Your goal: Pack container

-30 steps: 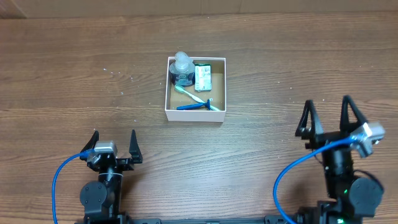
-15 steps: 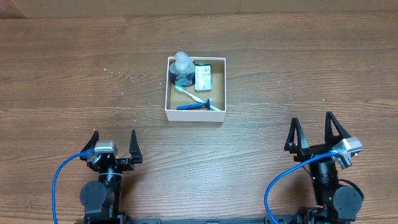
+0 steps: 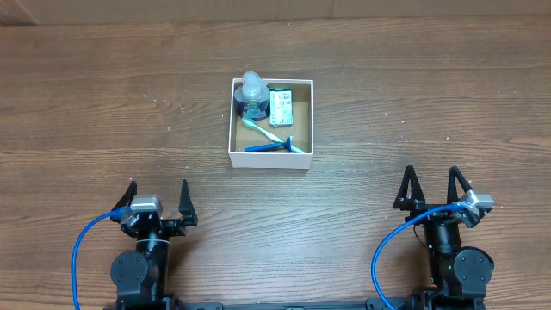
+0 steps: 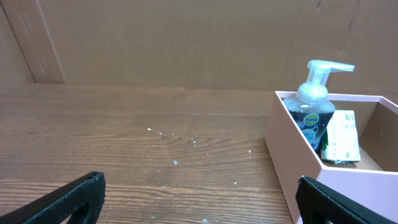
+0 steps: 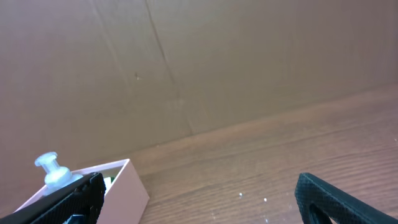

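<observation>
White container (image 3: 269, 160) holds 1 bottle (image 3: 251, 95), 1 packet (image 3: 280, 108), perhaps 1 razor (image 3: 269, 147); left gripper (image 3: 157, 185), right gripper (image 3: 430, 173) spread.

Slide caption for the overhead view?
Container holds pump bottle, toothbrush, razor; left end effector and right end effector open, empty.

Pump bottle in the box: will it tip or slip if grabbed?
Likely tippy: the pump bottle stands upright, taller than the box wall, so a high push could topple it. Its clear, glossy body may slip when gripped.
</observation>
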Action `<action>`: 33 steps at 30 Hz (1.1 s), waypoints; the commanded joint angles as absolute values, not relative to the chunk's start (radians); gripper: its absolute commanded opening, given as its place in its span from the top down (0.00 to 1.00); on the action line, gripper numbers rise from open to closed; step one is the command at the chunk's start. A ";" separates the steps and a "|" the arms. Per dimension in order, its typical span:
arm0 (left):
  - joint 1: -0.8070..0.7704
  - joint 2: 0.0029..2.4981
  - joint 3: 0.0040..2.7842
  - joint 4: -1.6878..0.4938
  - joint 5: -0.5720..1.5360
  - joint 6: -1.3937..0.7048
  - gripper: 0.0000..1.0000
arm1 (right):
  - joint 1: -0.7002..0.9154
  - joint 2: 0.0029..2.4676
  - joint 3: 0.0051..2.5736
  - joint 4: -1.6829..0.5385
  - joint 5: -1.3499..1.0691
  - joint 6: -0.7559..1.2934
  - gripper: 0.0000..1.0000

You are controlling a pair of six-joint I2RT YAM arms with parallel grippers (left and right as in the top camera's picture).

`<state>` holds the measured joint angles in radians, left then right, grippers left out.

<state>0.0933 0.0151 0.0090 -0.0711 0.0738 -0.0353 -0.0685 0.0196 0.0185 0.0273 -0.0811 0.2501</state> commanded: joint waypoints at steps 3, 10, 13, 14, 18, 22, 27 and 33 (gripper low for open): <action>0.097 0.004 0.005 -0.072 0.068 -0.052 0.00 | -0.055 0.002 0.007 -0.003 -0.065 0.247 0.00; 0.097 0.004 0.005 -0.072 0.068 -0.052 0.00 | -0.051 0.002 0.007 -0.080 -0.064 0.245 0.00; 0.097 0.004 0.005 -0.072 0.068 -0.052 0.00 | -0.051 0.002 0.007 -0.080 -0.064 0.246 0.00; 0.097 0.004 0.005 -0.072 0.068 -0.052 0.00 | -0.051 0.002 0.007 -0.080 -0.064 0.246 0.00; 0.097 0.004 0.005 -0.072 0.068 -0.052 0.00 | -0.051 0.003 0.008 -0.080 -0.064 0.246 0.00; 0.097 0.004 0.005 -0.072 0.068 -0.052 0.00 | -0.052 0.003 0.008 -0.080 -0.064 0.246 0.00; 0.097 0.004 0.005 -0.072 0.068 -0.052 0.00 | -0.052 0.003 0.008 -0.080 -0.064 0.246 0.00; 0.097 0.004 0.005 -0.072 0.068 -0.052 0.00 | -0.052 0.003 0.008 -0.080 -0.064 0.246 0.00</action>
